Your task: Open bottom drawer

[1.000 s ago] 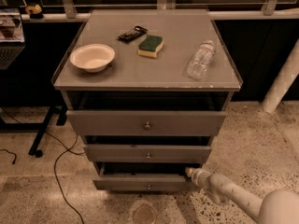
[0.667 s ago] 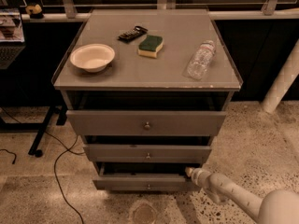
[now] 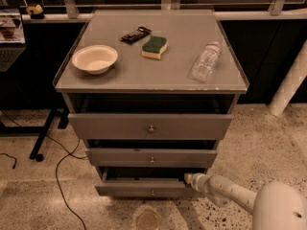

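The grey cabinet has three drawers, all pulled out a little. The bottom drawer (image 3: pixel 144 188) is the lowest, with a small round knob (image 3: pixel 152 192) at its centre, and its front stands out past the cabinet frame. My gripper (image 3: pixel 189 178) comes in from the lower right on a white arm (image 3: pixel 230 191). Its tip rests at the right end of the bottom drawer's top edge, just under the middle drawer (image 3: pixel 151 157).
The cabinet top (image 3: pixel 158 75) carries a white bowl (image 3: pixel 94 59), a green-and-yellow sponge (image 3: pixel 154 47), a dark small object (image 3: pixel 135 34) and a plastic bottle (image 3: pixel 205 61) lying on its side. A black cable (image 3: pixel 57 171) and a desk leg are on the floor at left. A white post (image 3: pixel 290 83) stands at right.
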Controlling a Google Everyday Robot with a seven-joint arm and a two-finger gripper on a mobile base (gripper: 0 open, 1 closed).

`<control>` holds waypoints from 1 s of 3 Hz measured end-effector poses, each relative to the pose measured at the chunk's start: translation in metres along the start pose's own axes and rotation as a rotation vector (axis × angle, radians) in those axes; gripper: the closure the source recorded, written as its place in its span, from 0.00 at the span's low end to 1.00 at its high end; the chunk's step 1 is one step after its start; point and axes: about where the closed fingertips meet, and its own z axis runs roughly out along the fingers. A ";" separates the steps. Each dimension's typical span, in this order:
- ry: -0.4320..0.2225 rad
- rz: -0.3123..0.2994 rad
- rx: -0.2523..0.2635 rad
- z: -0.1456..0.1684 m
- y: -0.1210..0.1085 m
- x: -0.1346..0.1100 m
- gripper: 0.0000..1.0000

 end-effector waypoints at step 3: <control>0.097 0.010 -0.011 -0.017 -0.012 0.026 1.00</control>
